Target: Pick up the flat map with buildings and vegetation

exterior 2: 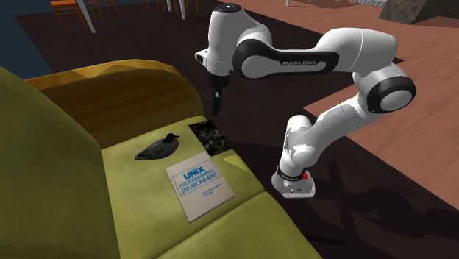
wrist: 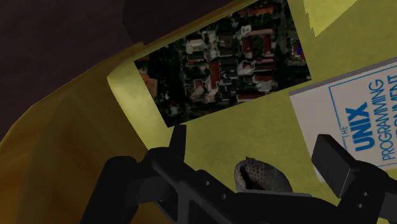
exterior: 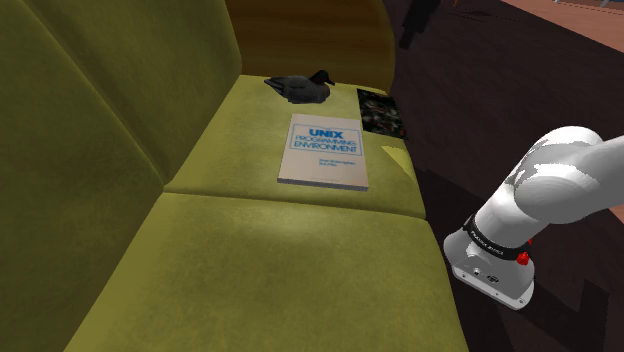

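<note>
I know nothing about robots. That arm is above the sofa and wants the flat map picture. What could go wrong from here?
1. The map lies flat on the soft sofa cushion, so the open fingers may find no edge to pinch and may just slide over it.
2. It sits right at the seat's edge, so a nudge could push it off.
3. The book lies close beside it and might get bumped or grabbed instead.

Open air above the map (exterior: 380, 110); the duck (exterior: 298, 88) and book (exterior: 324, 150) lie close beside it.
</note>
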